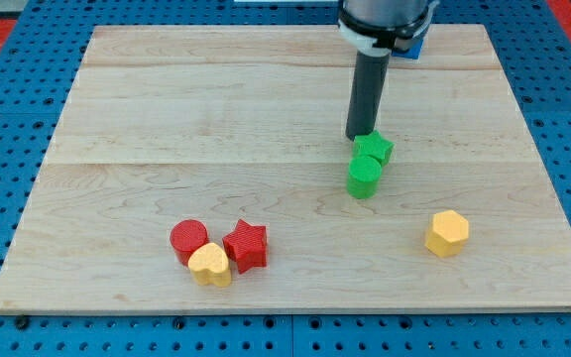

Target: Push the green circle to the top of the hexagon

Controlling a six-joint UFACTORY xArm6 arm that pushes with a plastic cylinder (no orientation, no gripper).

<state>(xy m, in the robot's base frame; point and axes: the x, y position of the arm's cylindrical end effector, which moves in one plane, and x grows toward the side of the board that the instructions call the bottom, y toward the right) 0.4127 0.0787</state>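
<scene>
The green circle point(364, 177) stands a little right of the board's middle. A green star point(374, 149) touches it on its upper right side. The yellow hexagon point(447, 233) lies to the lower right, well apart from the green circle. My tip point(356, 136) is at the upper left edge of the green star, just above the green circle in the view.
A red circle point(188, 239), a red star point(246, 245) and a yellow heart point(210, 265) cluster together at the lower left of the wooden board point(167, 109). A blue pegboard surface surrounds the board.
</scene>
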